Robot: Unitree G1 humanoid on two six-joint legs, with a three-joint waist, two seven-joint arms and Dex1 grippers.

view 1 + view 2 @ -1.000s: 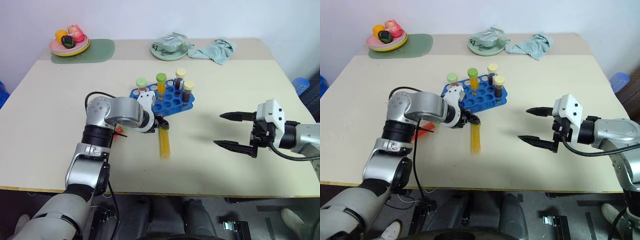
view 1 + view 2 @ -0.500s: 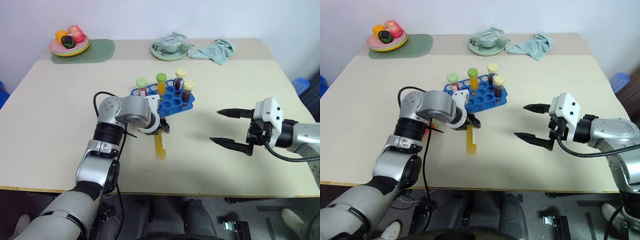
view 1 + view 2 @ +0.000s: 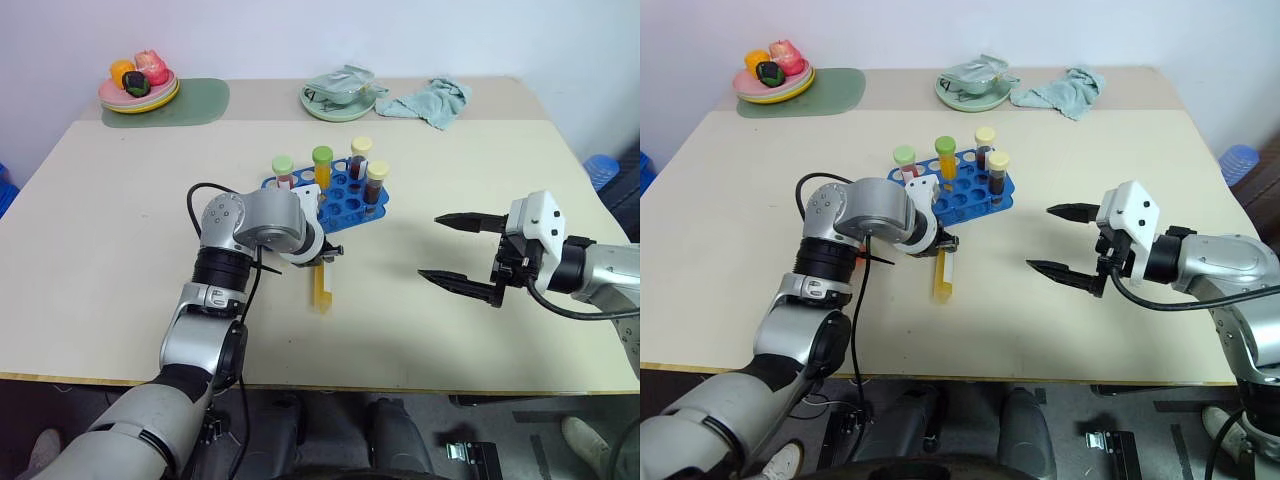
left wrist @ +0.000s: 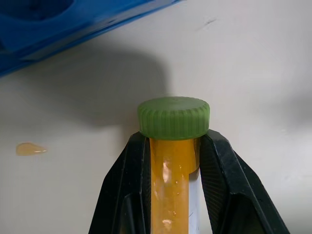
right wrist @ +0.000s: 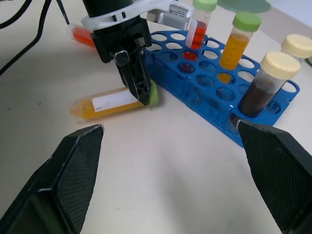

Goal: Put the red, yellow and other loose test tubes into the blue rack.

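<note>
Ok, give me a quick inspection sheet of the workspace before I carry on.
Surface: beige table; a small yellowish droplet near the rack.
Job's things: blue rack holds four upright tubes, red, orange and two dark brown. Yellow tube lies flat on the table in front of the rack.
Clutter: another orange-red tube lies on the table behind the left arm.
Claws: left claw shut on the yellow tube just below its green cap; right claw open, off to the side, apart from everything.
Cables: black cable looping over the left forearm.
Surroundings: fruit plate on a green mat, dish and teal cloth at the far edge.
</note>
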